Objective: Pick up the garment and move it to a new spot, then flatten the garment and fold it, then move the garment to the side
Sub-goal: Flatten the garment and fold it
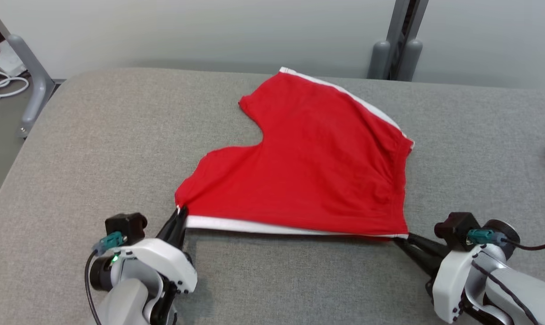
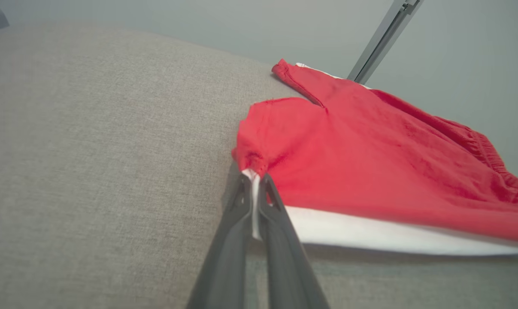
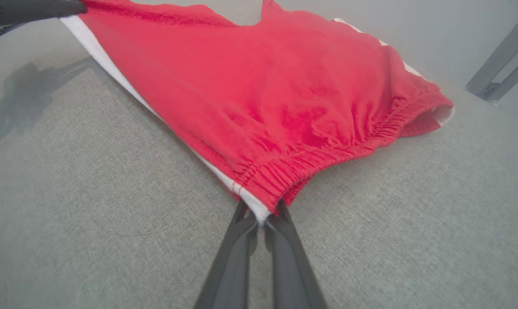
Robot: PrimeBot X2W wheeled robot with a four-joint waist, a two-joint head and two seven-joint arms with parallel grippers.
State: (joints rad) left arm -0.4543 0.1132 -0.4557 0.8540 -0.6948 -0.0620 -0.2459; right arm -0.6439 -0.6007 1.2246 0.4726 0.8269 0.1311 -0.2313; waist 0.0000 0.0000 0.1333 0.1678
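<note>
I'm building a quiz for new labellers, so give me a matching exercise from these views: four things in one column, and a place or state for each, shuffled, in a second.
Things:
1 left tool
2 right tool
3 waistband
4 cables

Places or states:
A gathered along the right edge of the shorts
B off the table, far left
C shut on the near waistband corner
D shut on the near leg-hem corner

Pairs: 1-D, 2-C, 3-A, 4-B.
</note>
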